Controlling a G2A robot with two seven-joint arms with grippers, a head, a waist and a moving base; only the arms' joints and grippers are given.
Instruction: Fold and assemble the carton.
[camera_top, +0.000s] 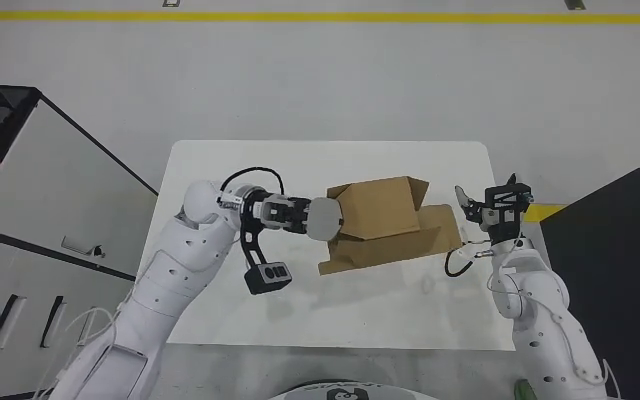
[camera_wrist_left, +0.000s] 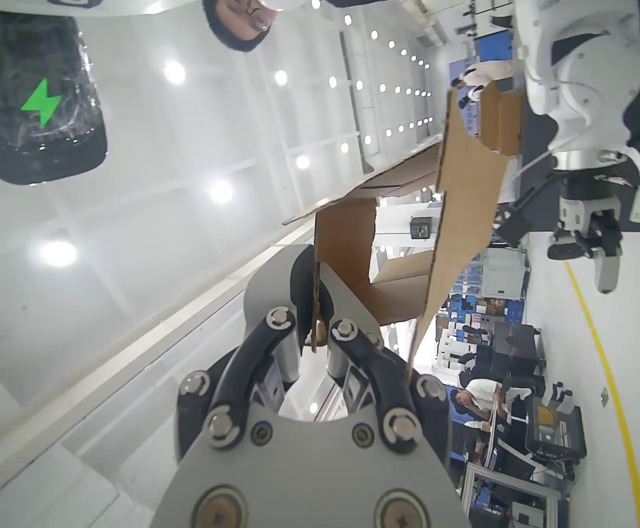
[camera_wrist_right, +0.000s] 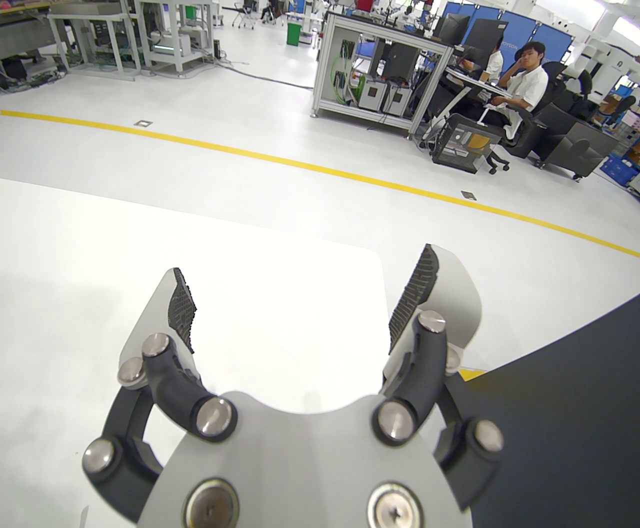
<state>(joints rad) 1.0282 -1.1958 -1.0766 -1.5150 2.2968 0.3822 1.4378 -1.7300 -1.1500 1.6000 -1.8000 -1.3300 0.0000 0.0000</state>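
Observation:
A brown cardboard carton (camera_top: 385, 222), partly unfolded with loose flaps, is near the middle of the white table (camera_top: 230, 170). My left gripper (camera_top: 330, 215) is at its left end, shut on a cardboard flap. In the left wrist view the flap's edge (camera_wrist_left: 316, 295) is pinched between the fingers (camera_wrist_left: 345, 300), and the carton (camera_wrist_left: 455, 200) spreads beyond them. My right gripper (camera_top: 478, 205) stands open just right of the carton, apart from it, at the table's right edge. In the right wrist view its fingers (camera_wrist_right: 430, 290) are spread wide with nothing between them, above the table's corner (camera_wrist_right: 280, 300).
A black panel (camera_top: 600, 270) lies beyond the table's right edge, and a grey cabinet (camera_top: 60, 190) stands left of the table. The table has bare surface in front of and behind the carton. A yellow floor line (camera_top: 320, 16) runs far behind.

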